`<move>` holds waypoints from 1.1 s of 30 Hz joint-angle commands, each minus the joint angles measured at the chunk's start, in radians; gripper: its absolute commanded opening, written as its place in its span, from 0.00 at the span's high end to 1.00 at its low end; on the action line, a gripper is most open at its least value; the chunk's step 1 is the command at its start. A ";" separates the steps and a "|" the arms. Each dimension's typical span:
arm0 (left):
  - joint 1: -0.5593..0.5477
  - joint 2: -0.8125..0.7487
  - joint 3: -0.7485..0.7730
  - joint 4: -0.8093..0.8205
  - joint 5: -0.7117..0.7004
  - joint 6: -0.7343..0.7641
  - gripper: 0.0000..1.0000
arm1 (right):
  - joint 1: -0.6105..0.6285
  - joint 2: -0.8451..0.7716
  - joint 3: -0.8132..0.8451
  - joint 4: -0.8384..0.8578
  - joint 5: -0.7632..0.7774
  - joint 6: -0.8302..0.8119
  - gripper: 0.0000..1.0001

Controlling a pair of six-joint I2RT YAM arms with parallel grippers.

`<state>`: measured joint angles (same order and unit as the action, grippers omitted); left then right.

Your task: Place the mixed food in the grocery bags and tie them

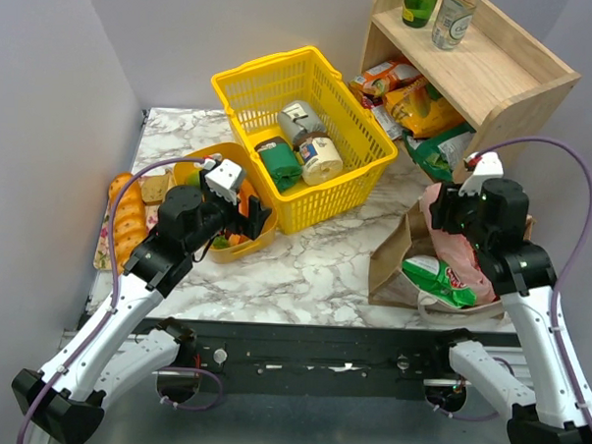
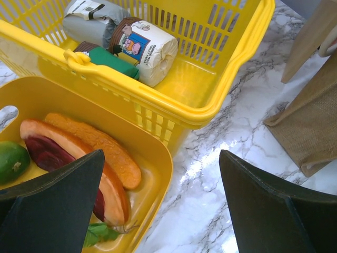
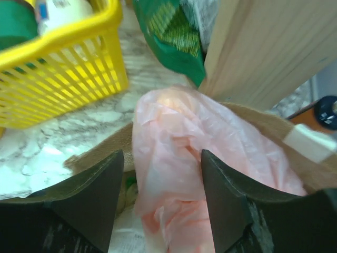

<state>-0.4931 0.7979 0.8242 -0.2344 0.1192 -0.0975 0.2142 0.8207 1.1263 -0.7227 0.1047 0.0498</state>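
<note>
Toy vegetables (image 2: 95, 147) lie in the small yellow oval tub (image 2: 31, 87) toward the left edge of the counter (image 1: 313, 272), just beside the yellow mesh basket (image 2: 210, 100). The left tool (image 2: 162, 155) hangs over the tub's basket-side rim with its jaws wide apart and nothing between them.

The coming pick turns on an offset. In the left wrist view the toys sit under that tool's left finger (image 2: 58, 200), while the gap between the fingers looks down on the rim and bare marble. A long orange piece and a halved one with a dark red face (image 2: 47, 153) lie side by side, their long axes slanting across the line the jaws close along. A green round fruit (image 2: 10, 161) sits further off. I judge the left tool needs to shift toward the tub's middle and turn a little to span one piece across its width.

The left arm is clearly nearer. The right tool (image 3: 160, 155) is well apart, at the counter's right, jaws apart astride the pink plastic bag (image 3: 179, 132), which stands in the brown paper bag (image 1: 393, 256) with the green-and-white crisp packet (image 1: 436, 279).
</note>
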 commanded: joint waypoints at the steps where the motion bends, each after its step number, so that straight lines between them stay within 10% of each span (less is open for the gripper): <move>1: -0.005 -0.003 0.004 -0.013 -0.018 0.010 0.02 | -0.003 -0.015 -0.106 0.118 0.088 0.044 0.49; 6: -0.005 -0.011 0.003 -0.013 -0.016 0.010 0.02 | -0.003 -0.107 -0.230 0.060 0.150 0.213 0.91; 16: -0.005 -0.014 0.006 -0.011 0.007 -0.007 0.01 | -0.003 -0.196 -0.313 -0.030 0.184 0.331 0.93; 24: -0.007 -0.026 0.009 -0.020 -0.024 -0.018 0.01 | -0.004 -0.202 -0.266 -0.037 0.171 0.259 0.20; 33: 0.045 -0.006 0.035 -0.039 -0.092 -0.031 0.01 | -0.004 -0.281 -0.182 0.045 0.177 0.125 0.00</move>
<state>-0.4862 0.7856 0.8246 -0.2359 0.0784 -0.1177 0.2142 0.5457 0.8703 -0.7181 0.2611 0.2413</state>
